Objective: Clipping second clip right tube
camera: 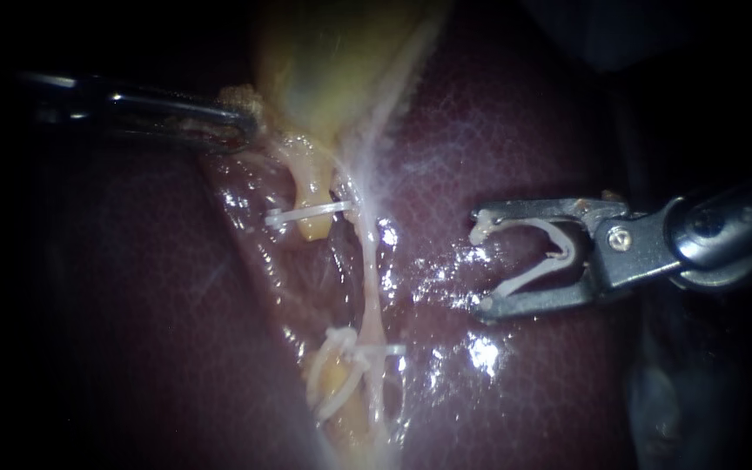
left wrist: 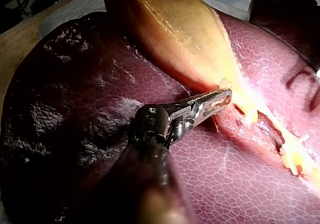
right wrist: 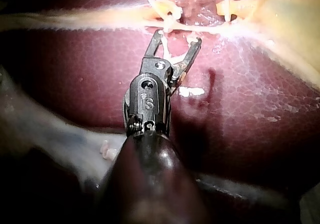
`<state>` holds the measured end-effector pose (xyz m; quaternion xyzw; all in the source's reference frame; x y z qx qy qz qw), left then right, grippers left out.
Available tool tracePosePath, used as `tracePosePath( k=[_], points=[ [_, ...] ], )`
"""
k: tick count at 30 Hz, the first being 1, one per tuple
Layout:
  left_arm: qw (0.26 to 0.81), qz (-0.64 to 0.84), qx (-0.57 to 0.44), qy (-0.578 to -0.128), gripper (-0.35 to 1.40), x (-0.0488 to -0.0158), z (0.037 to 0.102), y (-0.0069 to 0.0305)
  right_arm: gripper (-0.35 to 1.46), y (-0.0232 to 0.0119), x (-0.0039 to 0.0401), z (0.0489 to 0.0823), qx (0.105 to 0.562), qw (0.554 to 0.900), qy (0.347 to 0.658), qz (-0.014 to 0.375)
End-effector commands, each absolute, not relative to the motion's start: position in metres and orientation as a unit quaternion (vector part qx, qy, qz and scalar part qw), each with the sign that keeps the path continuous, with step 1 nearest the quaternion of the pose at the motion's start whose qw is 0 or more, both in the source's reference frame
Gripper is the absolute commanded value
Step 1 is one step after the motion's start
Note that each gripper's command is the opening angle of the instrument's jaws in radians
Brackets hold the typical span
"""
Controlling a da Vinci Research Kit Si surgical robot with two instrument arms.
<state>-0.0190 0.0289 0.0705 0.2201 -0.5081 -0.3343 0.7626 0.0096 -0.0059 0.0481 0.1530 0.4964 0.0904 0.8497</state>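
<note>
My right instrument (camera: 481, 261) comes in from the right and stands over the liver (camera: 515, 130), right of the tubes. Its jaws stand wide apart with a white open clip (camera: 550, 257) seated between them, touching both. The thin pale right tube (camera: 369, 278) runs downward, a short way left of the jaw tips. A white clip (camera: 306, 213) crosses the yellow left tube (camera: 311, 187), and more white clips (camera: 345, 361) sit lower down. My left instrument (camera: 241, 117) grips the gallbladder (camera: 324, 61) at its lower edge. In the right wrist view my right instrument (right wrist: 178, 37) points at the tube (right wrist: 205, 30).
Wet, glistening liver surface (camera: 446, 278) lies under the right instrument. In the left wrist view my left instrument (left wrist: 225, 95) holds the yellow gallbladder (left wrist: 175, 29) pulled up off the dark liver (left wrist: 90, 94). Pale membrane (right wrist: 60, 134) lies beside the right shaft.
</note>
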Motion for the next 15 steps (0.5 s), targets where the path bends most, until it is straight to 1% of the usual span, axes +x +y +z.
tracePosePath(
  k=[1, 5, 15],
  points=[
    [0.763, -0.334, 0.219, -0.508, -0.35, -0.0191, 0.0706, 0.0289, 0.49, -0.0061, 0.0098, 0.0482, 0.160, 0.848, 0.496, 0.096],
    [0.763, -0.334, 0.219, -0.508, -0.35, -0.0191, 0.0707, 0.0288, 0.48, -0.0068, 0.0103, 0.0487, 0.193, 0.837, 0.497, 0.121],
    [0.763, -0.334, 0.219, -0.508, -0.35, -0.0191, 0.0707, 0.0288, 0.49, -0.0086, 0.0126, 0.0513, 0.250, 0.817, 0.489, 0.178]
  ],
)
